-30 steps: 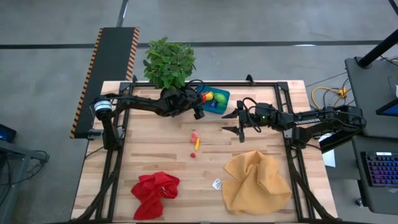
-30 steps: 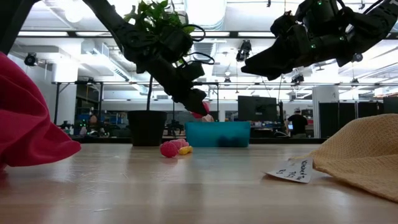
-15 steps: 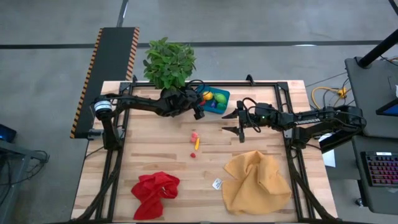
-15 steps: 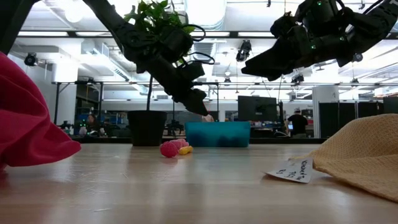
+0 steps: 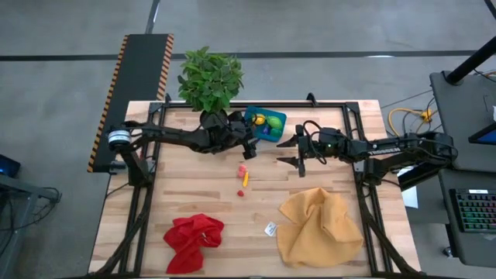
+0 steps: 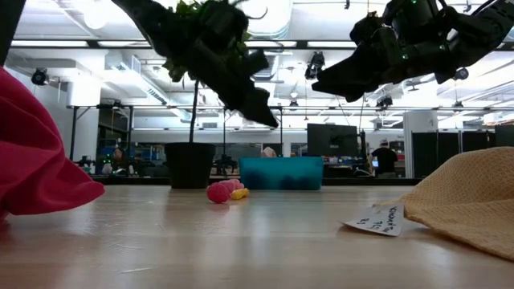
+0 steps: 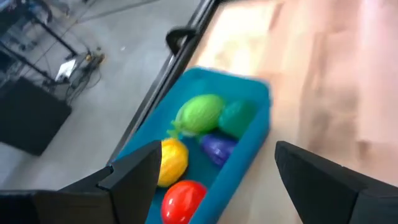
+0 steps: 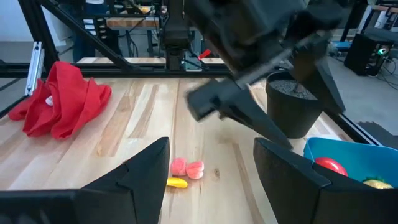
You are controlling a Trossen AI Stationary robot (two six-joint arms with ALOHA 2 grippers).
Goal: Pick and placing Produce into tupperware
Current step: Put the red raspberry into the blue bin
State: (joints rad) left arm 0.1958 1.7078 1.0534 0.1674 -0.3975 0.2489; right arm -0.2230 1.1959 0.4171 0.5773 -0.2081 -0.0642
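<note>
Left gripper (image 5: 249, 146) jaws wide, empty, above tabletop (image 5: 186, 194) beside tub (image 5: 266, 124). Right gripper (image 5: 290, 153) jaws wide, empty. Three produce pieces (image 5: 243, 177) loose mid-tabletop.

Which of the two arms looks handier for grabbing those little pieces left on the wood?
Probably the left. Its open, empty pincer hangs just beside the blue tub, close to the loose toy pieces. The right pincer, also open, waits slightly farther off.
</note>
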